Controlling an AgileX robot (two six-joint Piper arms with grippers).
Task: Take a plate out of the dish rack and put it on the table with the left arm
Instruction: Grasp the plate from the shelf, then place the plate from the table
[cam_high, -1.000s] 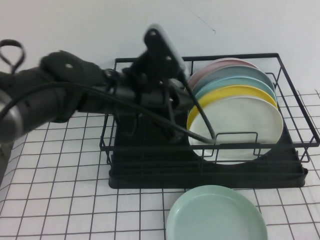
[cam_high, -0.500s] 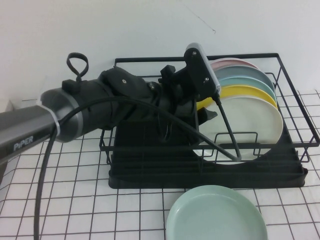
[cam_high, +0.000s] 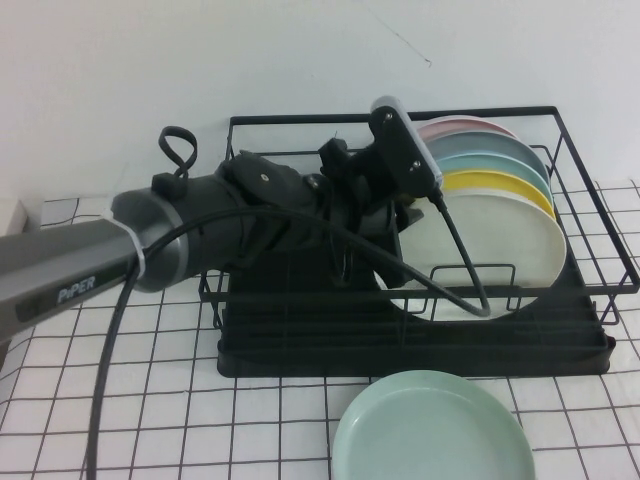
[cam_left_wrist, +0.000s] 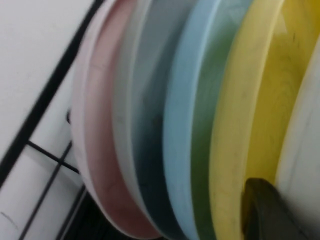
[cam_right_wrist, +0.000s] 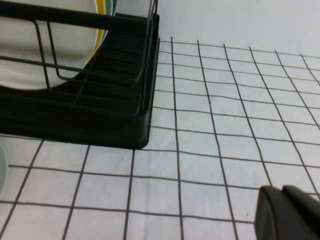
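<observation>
White wall behind, table (cam_high: 120, 400) under white cloth with a thin black grid. On it sits the rectangular black wire dish rack (cam_high: 300, 340) with a drip tray base. Plates stand in it in a row. The front one is the plain round off-white plate (cam_high: 510, 250), touching the yellow plate (cam_high: 500, 185) behind it. A pale mint-green plate (cam_high: 430, 430) lies flat on the cloth just in front of the rack.

The bulky matte-black left arm (cam_high: 200, 240) reaches into the rack. The left gripper (cam_high: 405, 215) is at the off-white plate's upper left rim, mostly hidden by the wrist camera housing. Probably on that rim, pinching it. The right gripper (cam_right_wrist: 290, 215) hangs low over bare cloth near a corner of the rack, shut and empty.

Step in hand, as I judge it: getting a grip on the rim. Take only the off-white rim, not the yellow one. Lift straight up until clear of the wire holders, then move out forward, missing the mint-green plate.

The plate stands on edge, near upright, face towards the rack's front. It is round, so it has no long axis, and its flat plane runs along the rack's length.
</observation>
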